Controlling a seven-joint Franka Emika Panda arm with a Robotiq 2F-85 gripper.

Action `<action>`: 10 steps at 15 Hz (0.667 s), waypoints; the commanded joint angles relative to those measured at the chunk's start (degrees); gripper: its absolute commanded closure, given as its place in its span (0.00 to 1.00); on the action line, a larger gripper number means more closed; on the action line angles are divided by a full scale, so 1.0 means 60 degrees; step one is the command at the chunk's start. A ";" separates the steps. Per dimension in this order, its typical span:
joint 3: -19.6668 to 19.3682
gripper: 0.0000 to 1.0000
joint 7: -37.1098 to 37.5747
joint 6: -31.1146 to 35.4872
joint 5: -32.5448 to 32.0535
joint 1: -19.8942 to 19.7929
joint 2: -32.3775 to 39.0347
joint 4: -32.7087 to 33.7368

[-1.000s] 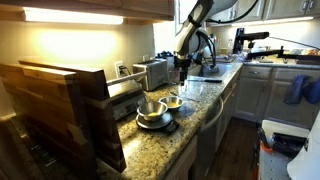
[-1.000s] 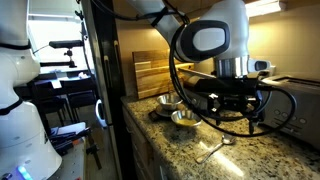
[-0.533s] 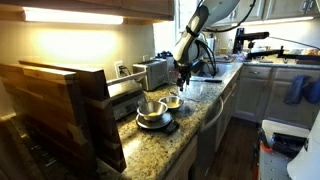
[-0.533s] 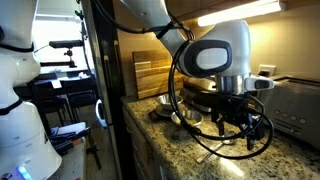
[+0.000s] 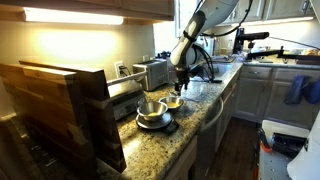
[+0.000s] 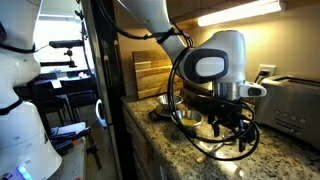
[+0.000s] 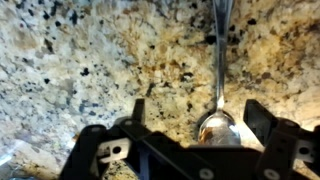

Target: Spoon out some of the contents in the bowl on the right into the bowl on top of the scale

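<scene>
A metal spoon (image 7: 218,70) lies on the granite counter, its bowl near me and its handle pointing away. My gripper (image 7: 198,115) is open, one finger on each side of the spoon's bowl, just above the counter. In both exterior views the gripper (image 5: 183,82) (image 6: 236,133) hangs low over the counter beside the bowls. A metal bowl (image 5: 151,109) (image 6: 167,102) stands on a dark scale (image 5: 156,125). A second metal bowl (image 5: 172,101) (image 6: 188,118) sits on the counter between it and the gripper. Something yellowish shows in the second bowl.
A toaster (image 5: 152,72) (image 6: 296,104) stands against the wall behind the gripper. Wooden boards (image 5: 60,100) (image 6: 150,72) lean at the counter's end past the scale. The counter's front edge (image 5: 215,112) runs close to the bowls.
My gripper has come down toward the counter and now sits low over the spoon. The bowls and the spoon have not moved.
</scene>
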 commanded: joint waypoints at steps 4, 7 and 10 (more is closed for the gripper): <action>0.0342 0.14 -0.0082 -0.0208 0.0099 -0.0196 0.0151 0.0004; 0.0330 0.38 -0.0072 -0.0259 0.0048 -0.0183 0.0213 0.0011; 0.0400 0.60 -0.0168 -0.0273 0.0132 -0.0259 0.0263 0.0046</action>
